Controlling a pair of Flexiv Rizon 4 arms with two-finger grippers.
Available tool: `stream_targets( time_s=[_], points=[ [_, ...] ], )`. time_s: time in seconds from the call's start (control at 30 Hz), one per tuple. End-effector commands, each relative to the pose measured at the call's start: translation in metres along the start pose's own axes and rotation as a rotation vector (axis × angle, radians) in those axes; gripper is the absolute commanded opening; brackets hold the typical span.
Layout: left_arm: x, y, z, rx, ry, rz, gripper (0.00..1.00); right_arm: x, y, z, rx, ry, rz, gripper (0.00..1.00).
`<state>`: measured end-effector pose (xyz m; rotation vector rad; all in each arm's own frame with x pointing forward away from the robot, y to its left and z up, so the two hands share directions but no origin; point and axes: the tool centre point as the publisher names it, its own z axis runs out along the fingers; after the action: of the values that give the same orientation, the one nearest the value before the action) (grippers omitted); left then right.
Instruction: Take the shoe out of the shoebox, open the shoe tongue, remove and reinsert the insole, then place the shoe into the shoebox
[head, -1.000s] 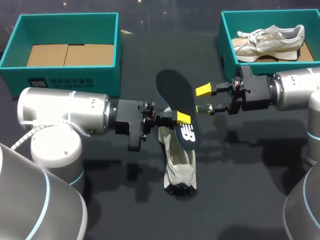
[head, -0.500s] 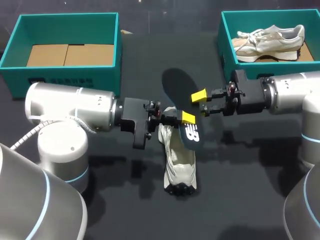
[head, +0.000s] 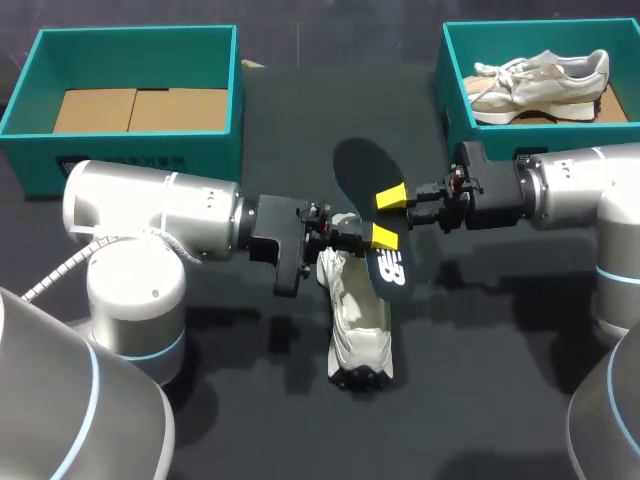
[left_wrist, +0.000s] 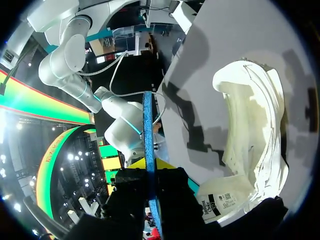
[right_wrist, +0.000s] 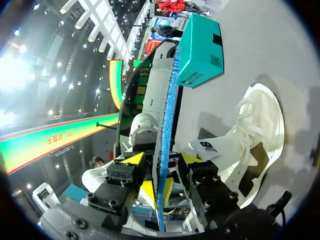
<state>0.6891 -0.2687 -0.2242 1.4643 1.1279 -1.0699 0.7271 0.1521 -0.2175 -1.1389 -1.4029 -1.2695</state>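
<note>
A white shoe (head: 358, 320) lies on the dark table, heel toward the front edge. Above it my left gripper (head: 378, 238) is shut on the dark insole (head: 362, 170), which is held roughly flat. My right gripper (head: 392, 200) comes in from the right and straddles the insole's middle. It is open, one yellow tip on top and the other hidden behind the insole. In the right wrist view the insole's blue edge (right_wrist: 167, 125) runs between the fingers with narrow gaps on both sides, the shoe (right_wrist: 260, 130) beside it. In the left wrist view my gripper (left_wrist: 150, 170) pinches the insole (left_wrist: 148, 125) beside the shoe (left_wrist: 255, 145).
A teal box (head: 455, 80) at the back right holds a beige sneaker (head: 540, 85). A second teal box (head: 130, 150) with a cardboard floor stands at the back left.
My right gripper has moved left onto the insole and its fingers have narrowed around it. My left arm has carried the insole a little to the right.
</note>
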Motion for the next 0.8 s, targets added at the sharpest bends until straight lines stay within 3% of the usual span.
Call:
stream_targets(
  time_s=[0.03,0.37,0.63,0.7,0.8],
  points=[
    [0.0015,0.0003,0.0058,0.001,0.003,0.003,0.0,-0.0014,0.0003,0.0025,0.001,0.0,0.001,0.36],
    [0.0043,-0.0002,0.0081,-0.001,0.01,0.007,0.0,-0.0012,-0.0016,0.0022,-0.003,0.002,0.002,0.18],
    [0.0044,-0.0021,0.0068,-0.008,0.013,0.011,0.0,-0.0002,-0.0028,0.0015,-0.008,0.006,-0.001,0.11],
    [0.0049,-0.0026,0.0065,-0.008,0.015,0.01,0.0,0.0002,-0.0033,0.0012,-0.009,0.007,-0.002,0.0],
    [0.0052,-0.003,0.0065,-0.01,0.016,0.009,0.0,0.0003,-0.0035,0.0012,-0.009,0.006,-0.004,0.0]
  ],
)
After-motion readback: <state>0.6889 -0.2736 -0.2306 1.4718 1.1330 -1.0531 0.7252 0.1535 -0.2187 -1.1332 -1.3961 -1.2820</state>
